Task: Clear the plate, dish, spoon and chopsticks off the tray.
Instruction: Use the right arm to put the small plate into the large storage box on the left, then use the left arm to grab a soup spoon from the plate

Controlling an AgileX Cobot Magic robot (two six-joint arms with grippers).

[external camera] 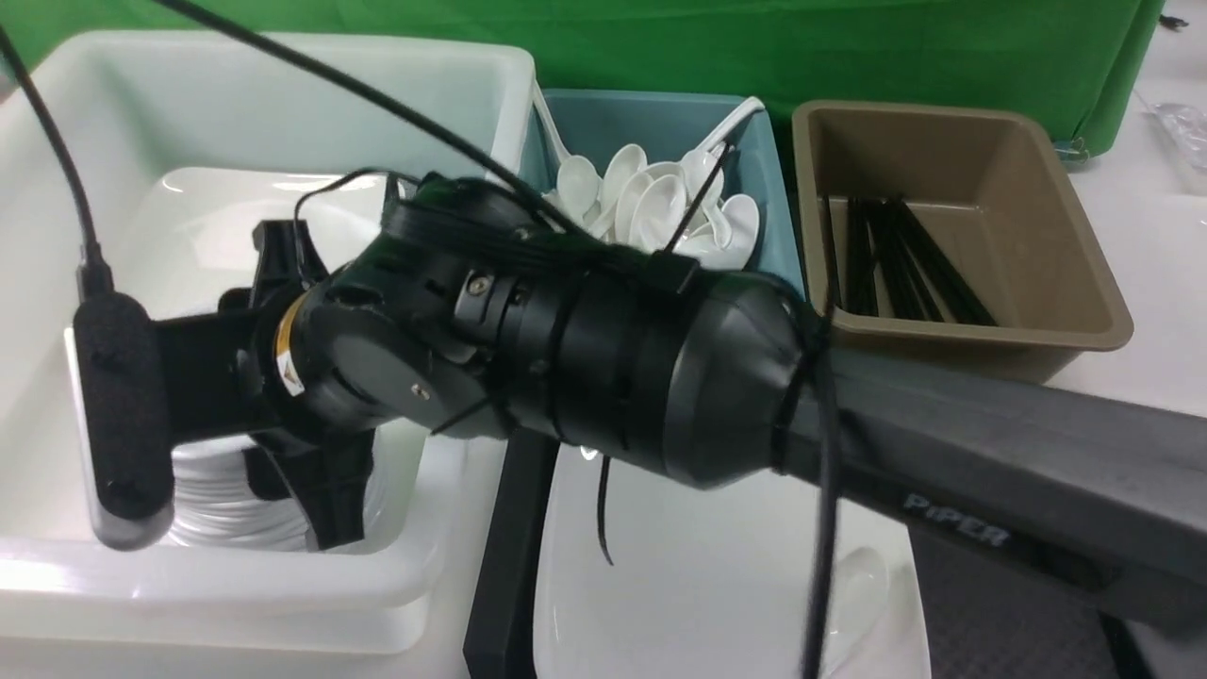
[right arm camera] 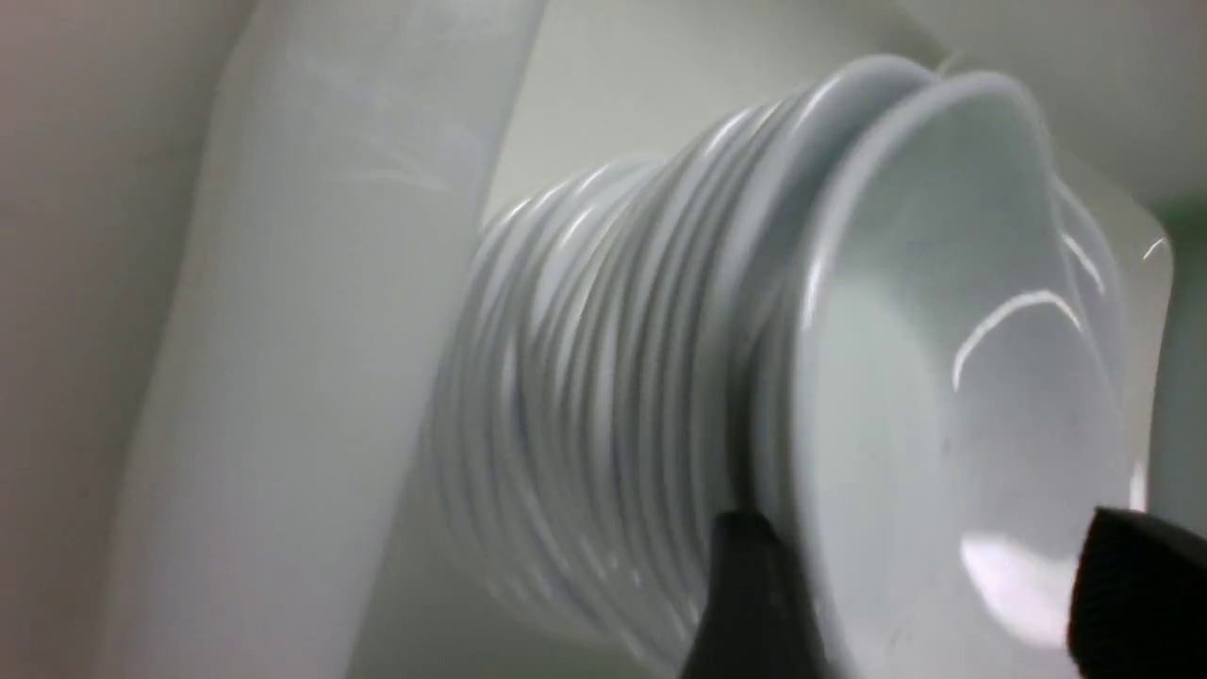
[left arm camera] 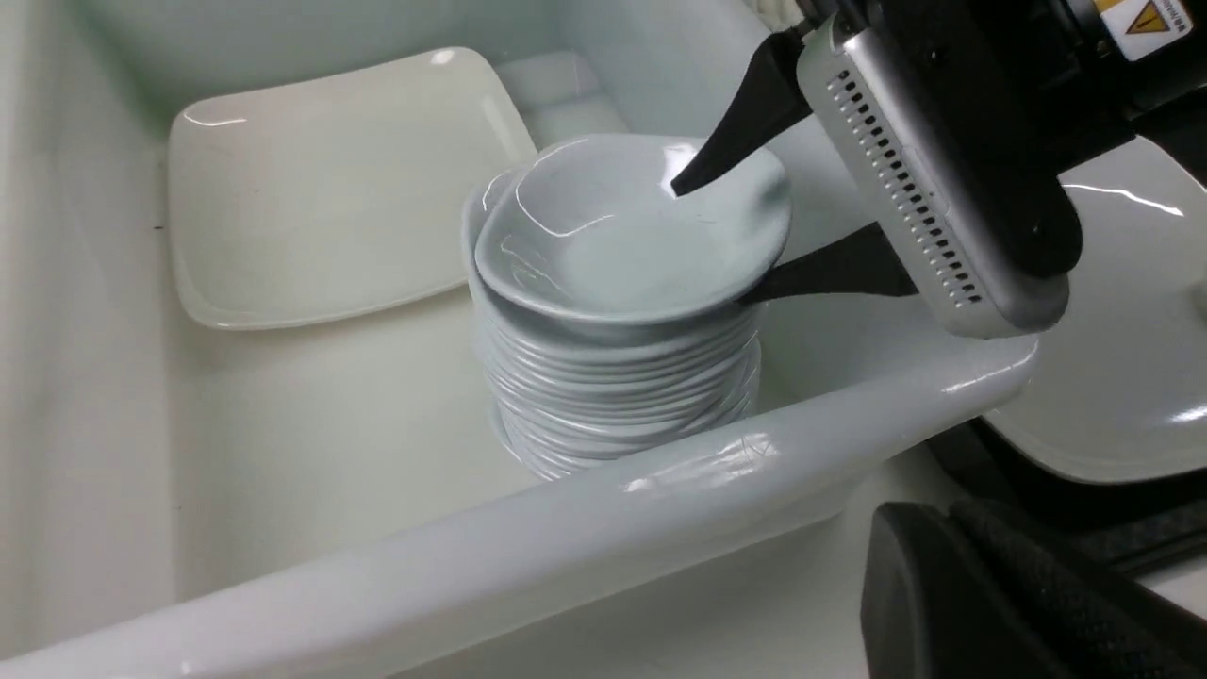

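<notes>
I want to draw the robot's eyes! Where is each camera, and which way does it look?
Front: between the arms, facing forward over the white bin; the right arm crosses.
Left wrist: beside that bin, looking down at the dish stack; the right pincer shows.
Right wrist: beside the stack, facing it; its own fingertips show.
Both wrists share the top dish.

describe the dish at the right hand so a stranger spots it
Start at the white tub on the left. By its near wall stands a stack of small dishes. The dish is the top one, askew, its rim straddled by the open right hand.
</notes>
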